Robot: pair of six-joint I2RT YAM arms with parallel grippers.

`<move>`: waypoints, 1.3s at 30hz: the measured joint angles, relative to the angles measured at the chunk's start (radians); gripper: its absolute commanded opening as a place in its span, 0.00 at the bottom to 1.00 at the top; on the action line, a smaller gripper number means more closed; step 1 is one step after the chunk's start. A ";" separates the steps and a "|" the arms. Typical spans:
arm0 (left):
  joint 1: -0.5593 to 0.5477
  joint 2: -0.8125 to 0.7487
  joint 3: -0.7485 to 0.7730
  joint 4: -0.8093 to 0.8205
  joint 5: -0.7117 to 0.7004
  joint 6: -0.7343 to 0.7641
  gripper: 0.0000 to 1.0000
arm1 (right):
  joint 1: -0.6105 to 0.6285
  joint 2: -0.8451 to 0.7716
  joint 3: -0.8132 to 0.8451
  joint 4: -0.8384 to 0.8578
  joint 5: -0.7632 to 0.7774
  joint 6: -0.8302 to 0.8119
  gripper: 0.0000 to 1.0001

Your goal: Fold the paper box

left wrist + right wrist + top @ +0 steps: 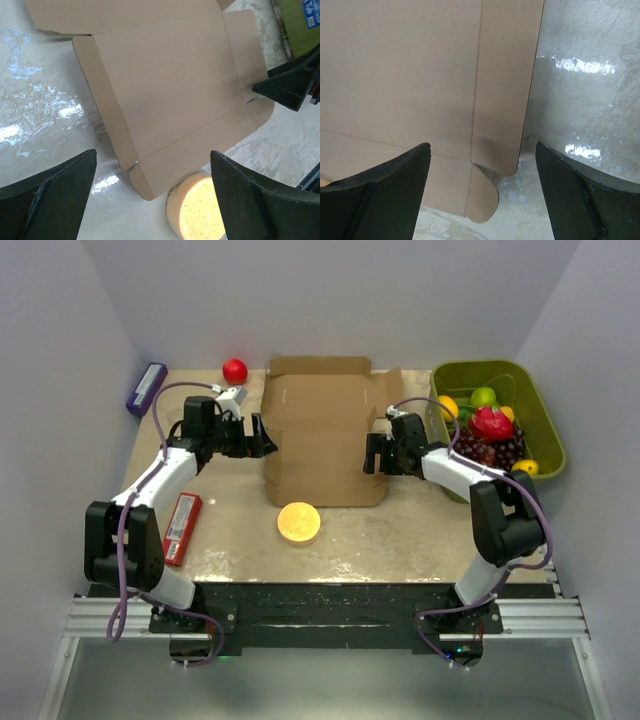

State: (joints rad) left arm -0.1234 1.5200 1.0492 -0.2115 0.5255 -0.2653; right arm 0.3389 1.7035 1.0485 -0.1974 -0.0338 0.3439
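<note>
Because both grippers stand spread wide and grasp nothing, the plain brown cardboard paper box (322, 435) lies unrestrained on the glossy beige table (400, 540). I read it in the overhead view as occupying the table centre. The left gripper (264, 437) sits at its 9 o'clock edge and the right gripper (371, 457) at its 3 o'clock edge, each just beside the cardboard.

Hazards, as I judge them:
1. Sheet slip. The surface looks slick, so a push from one side alone would likely slide the sheet toward the opposite arm instead of raising a flap.
2. Obstruction. A round orange disc (299, 522) lies at the box's 6 o'clock edge (touching or merely adjacent, I cannot tell) and could block or ride up under the near flap.
3. Creasing off the score line, should a fingertip land on a panel and not under a side flap.

Orientation: the sheet's long axis runs 12 to 6 o'clock. The large lid panel with its tabs points to 12 o'clock, and the narrow front flap points to 6 o'clock.
</note>
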 measured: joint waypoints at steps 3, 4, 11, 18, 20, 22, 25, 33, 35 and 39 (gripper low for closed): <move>0.000 -0.002 0.000 -0.015 -0.025 0.006 1.00 | -0.010 0.053 0.020 0.021 0.002 0.003 0.85; 0.000 -0.003 0.000 -0.016 -0.031 0.008 1.00 | -0.014 0.064 0.024 0.028 0.002 0.003 0.85; 0.000 -0.003 0.000 -0.026 -0.058 0.022 1.00 | -0.039 0.111 0.028 0.079 -0.011 0.003 0.77; 0.000 0.011 0.000 -0.032 -0.071 0.023 1.00 | -0.052 0.140 0.029 0.144 -0.039 -0.004 0.51; 0.000 0.021 0.000 -0.032 -0.075 0.023 1.00 | -0.053 0.143 0.029 0.148 -0.048 -0.005 0.41; 0.000 0.035 0.001 -0.032 -0.080 0.023 1.00 | -0.054 0.143 0.029 0.152 -0.062 -0.010 0.37; 0.003 0.060 0.005 -0.039 -0.088 0.023 1.00 | -0.054 0.143 0.034 0.151 -0.071 -0.014 0.20; 0.076 0.048 0.005 -0.028 -0.072 0.010 1.00 | -0.054 0.142 0.105 0.122 -0.113 -0.007 0.00; 0.088 0.034 0.005 -0.026 -0.072 0.003 1.00 | -0.055 0.139 0.119 0.108 -0.124 -0.001 0.00; 0.096 0.000 0.005 -0.013 -0.070 -0.005 1.00 | -0.056 0.112 0.142 0.088 -0.174 0.033 0.00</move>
State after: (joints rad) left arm -0.0277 1.5204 1.0546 -0.2249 0.4557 -0.2699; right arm 0.2829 1.8156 1.1904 -0.1097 -0.2073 0.3767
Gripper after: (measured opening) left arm 0.996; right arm 0.015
